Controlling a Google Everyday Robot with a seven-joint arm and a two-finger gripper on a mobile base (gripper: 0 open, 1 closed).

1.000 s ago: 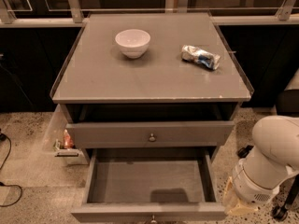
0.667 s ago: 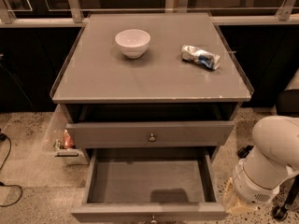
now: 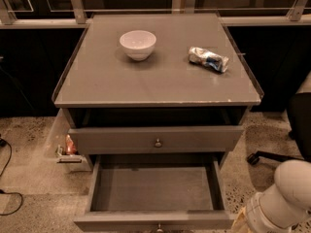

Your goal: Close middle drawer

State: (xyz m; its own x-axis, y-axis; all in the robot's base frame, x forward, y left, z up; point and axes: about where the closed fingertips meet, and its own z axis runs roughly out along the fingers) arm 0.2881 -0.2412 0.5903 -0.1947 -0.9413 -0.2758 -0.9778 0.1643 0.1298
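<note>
Low in the view, pulled far out toward the camera: middle drawer [image 3: 155,220], its front at the bottom edge with a small round knob [image 3: 159,227] at centre. Shows a bare grey floor from wall to wall. Runs with its long side left to right across the view, parallel to the table [image 3: 160,84] edge; faces the camera, sliding line front to back.

Gripper mostly outside the frame, at the lower right; cannot tell whether spread or closed. Only a white arm segment [image 3: 287,198] and part of the tan gripper in sight there, just right of the drawer's right front corner and apart from it.

Above, upper drawer [image 3: 121,140] out only a little, a dark gap between its front and the tabletop, contents hidden; metal knob [image 3: 158,142] at centre.

On the table: white bowl [image 3: 138,43] upright at back left, inside not readable; crumpled foil packet [image 3: 208,58] at back right, well apart from the bowl, lying slantwise.

Right of the table, black chair base [image 3: 269,157] on the speckled floor.
</note>
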